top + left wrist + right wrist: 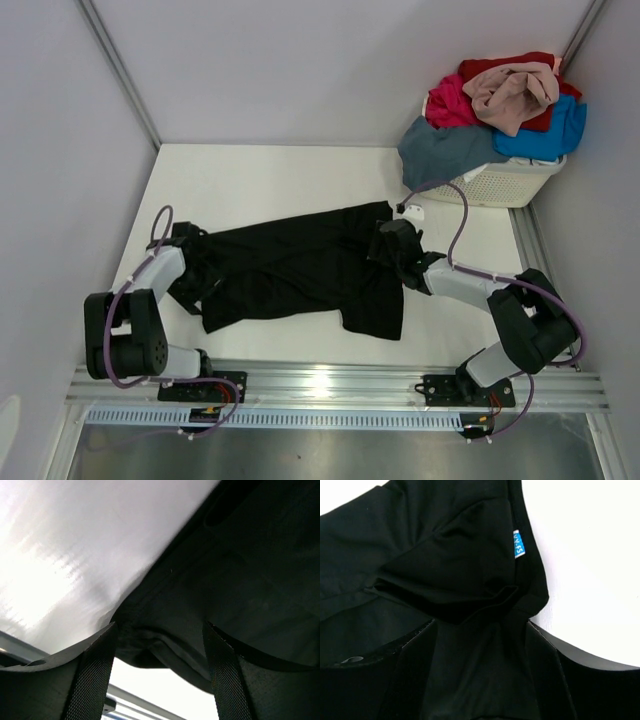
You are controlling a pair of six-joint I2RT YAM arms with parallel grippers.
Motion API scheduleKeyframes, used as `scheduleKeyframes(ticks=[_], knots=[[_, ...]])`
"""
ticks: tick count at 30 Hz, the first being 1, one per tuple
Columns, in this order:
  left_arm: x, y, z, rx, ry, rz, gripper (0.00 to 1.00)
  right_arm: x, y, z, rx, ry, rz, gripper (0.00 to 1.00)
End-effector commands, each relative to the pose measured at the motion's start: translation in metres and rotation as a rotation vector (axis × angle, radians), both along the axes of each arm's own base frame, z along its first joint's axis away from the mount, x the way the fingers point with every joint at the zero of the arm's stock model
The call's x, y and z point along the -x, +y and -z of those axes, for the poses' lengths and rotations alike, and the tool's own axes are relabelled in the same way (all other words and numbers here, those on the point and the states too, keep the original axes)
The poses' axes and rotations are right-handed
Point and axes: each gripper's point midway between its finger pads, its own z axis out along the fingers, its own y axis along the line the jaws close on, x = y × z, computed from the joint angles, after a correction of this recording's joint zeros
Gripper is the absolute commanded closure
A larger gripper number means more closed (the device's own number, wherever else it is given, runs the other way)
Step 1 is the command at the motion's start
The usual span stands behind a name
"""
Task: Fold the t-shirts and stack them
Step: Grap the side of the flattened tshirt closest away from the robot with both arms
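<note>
Black t-shirt (300,265) is laid out rumpled on the table (250,185) between the arms. Left gripper (160,630) is seen spread wide, with the shirt edge sagging between its fingers (95,670). Right gripper (480,625) is likewise apart, over a cloth fold near the blue label (518,544). Other t-shirts (500,100) are piled in the basket (520,185).

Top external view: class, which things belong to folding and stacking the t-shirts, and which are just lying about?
Job: black t-shirt; beige-pink t-shirt; red t-shirt; magenta t-shirt; blue t-shirt; grey-blue t-shirt.
Lying about: white basket; table.
</note>
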Motion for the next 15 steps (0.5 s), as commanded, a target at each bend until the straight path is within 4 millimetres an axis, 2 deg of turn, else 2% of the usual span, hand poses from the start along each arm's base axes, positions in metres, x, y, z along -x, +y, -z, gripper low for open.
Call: scheduleKeyframes(ticks=[1, 8, 10, 11, 12, 14, 15], knots=[[0.012, -0.003, -0.008, -0.036, 0.036, 0.054, 0.28, -0.004, 0.004, -0.014, -0.010, -0.036, -0.011, 0.27], [0.032, -0.032, -0.006, 0.021, 0.051, 0.113, 0.31, 0.008, -0.003, -0.027, -0.031, -0.061, -0.009, 0.27], [0.045, -0.036, -0.003, 0.032, 0.099, 0.092, 0.31, 0.016, -0.005, -0.035, -0.047, -0.072, -0.008, 0.27], [0.048, -0.040, -0.003, 0.040, 0.106, 0.092, 0.32, 0.023, -0.009, -0.030, -0.042, -0.062, -0.008, 0.27], [0.054, -0.042, 0.000, 0.046, 0.123, 0.079, 0.32, 0.028, -0.008, -0.039, -0.061, -0.086, -0.015, 0.27], [0.062, -0.048, 0.003, 0.067, 0.135, 0.055, 0.34, 0.039, -0.014, -0.033, -0.056, -0.077, -0.009, 0.27], [0.063, -0.050, 0.004, 0.075, 0.132, 0.045, 0.34, 0.043, -0.013, -0.038, -0.069, -0.090, -0.017, 0.28]])
